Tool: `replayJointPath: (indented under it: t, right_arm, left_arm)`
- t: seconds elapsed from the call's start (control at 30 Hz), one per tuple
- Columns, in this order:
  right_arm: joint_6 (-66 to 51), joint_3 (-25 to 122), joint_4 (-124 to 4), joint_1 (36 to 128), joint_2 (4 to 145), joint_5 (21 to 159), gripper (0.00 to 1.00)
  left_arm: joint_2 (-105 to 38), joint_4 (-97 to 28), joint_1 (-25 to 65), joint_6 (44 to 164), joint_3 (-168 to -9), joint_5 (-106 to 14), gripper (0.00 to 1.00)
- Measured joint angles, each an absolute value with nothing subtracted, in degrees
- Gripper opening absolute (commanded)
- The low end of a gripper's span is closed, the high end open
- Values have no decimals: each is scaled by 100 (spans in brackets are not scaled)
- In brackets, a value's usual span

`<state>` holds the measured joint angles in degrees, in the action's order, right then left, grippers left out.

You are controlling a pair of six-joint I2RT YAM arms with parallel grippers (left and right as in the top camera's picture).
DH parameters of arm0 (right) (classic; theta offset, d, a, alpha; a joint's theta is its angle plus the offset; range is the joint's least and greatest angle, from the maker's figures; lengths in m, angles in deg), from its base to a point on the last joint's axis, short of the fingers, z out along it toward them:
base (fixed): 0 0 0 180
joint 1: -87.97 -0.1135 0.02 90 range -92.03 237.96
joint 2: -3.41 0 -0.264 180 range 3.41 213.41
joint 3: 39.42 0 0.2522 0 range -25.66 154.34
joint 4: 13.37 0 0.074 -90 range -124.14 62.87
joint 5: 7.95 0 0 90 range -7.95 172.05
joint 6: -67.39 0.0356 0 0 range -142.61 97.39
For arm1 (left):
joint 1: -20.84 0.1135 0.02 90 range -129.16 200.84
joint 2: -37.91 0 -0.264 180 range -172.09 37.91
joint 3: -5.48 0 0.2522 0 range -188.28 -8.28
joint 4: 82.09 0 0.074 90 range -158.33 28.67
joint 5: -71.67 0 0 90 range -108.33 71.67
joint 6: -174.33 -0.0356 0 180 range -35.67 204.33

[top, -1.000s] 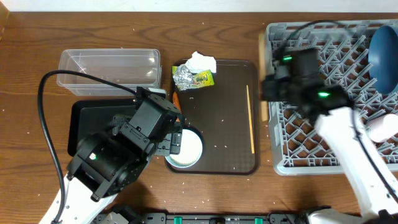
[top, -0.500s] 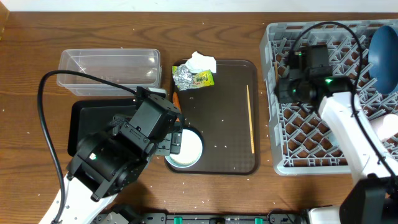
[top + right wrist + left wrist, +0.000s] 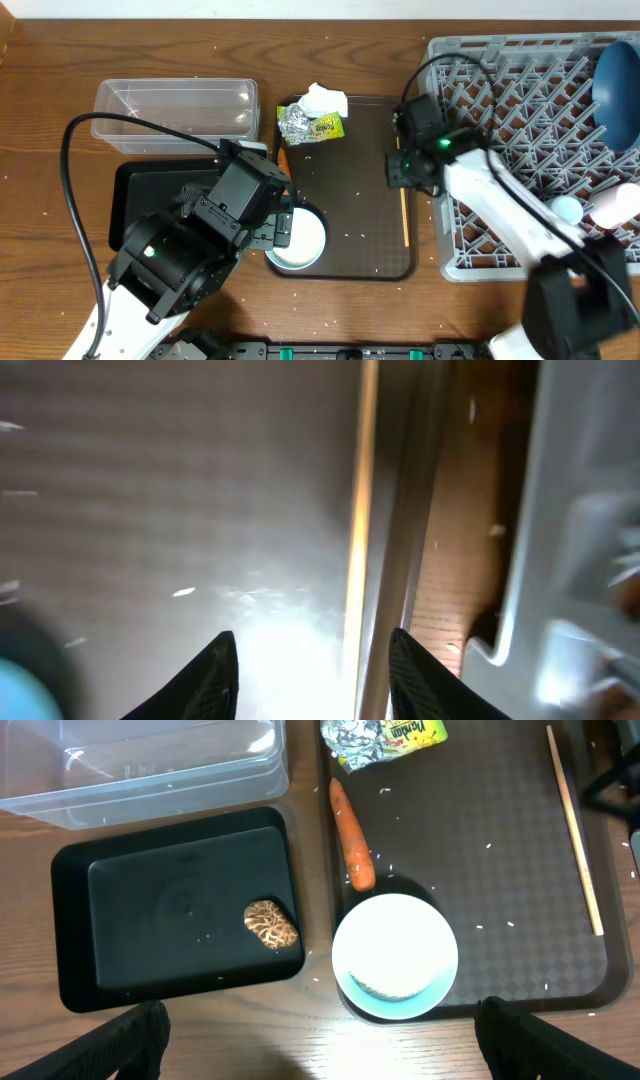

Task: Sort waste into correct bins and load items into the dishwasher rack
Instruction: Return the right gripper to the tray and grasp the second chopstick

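Brown serving tray (image 3: 350,190) sits mid-table. Along its right edge lies a thin wooden chopstick (image 3: 405,222). My right gripper (image 3: 404,168) hangs over the stick with its fingers spread apart, the stick's line running between them in a blurred wrist view. My left gripper (image 3: 320,1040) hovers above the tray's near-left corner, fingers wide and empty, over the small light-blue bowl (image 3: 395,955). A carrot (image 3: 352,835) lies at the tray's left edge. Just left of the tray, the black tray (image 3: 120,950) holds a brown lump (image 3: 271,923). Right of the tray stands the grey rack (image 3: 520,90).
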<state>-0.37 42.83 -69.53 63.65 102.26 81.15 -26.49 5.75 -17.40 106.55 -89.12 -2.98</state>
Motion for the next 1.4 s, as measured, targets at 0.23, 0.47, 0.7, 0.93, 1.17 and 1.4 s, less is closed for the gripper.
replayJointPath:
  t: [0.23, 0.47, 0.7, 0.93, 1.17, 1.4]
  right_arm:
    - [429, 4213, -6651, 6365, 11157, 8014, 20]
    - [586, 4211, -6509, 6365, 11260, 8021, 1]
    - [542, 4211, -6520, 6365, 11253, 8104, 1]
    - [18, 4222, -6780, 6382, 10445, 8344, 1]
    - [-498, 4482, -6996, 7254, 8794, 8377, 1]
    - [-1200, 4504, -7333, 8369, 8871, 8593, 1]
  left_arm:
    - [-2649, 573, -1740, 10655, -8912, -296, 98]
    - [-2649, 571, -1740, 10655, -8912, -298, 98]
    - [-2649, 571, -1740, 10655, -8912, -298, 98]
    - [-2649, 573, -1740, 10655, -8912, -298, 98]
    - [-2649, 564, -1740, 10655, -8912, -298, 98]
    - [-2649, 562, -1740, 10655, -8912, -298, 98]
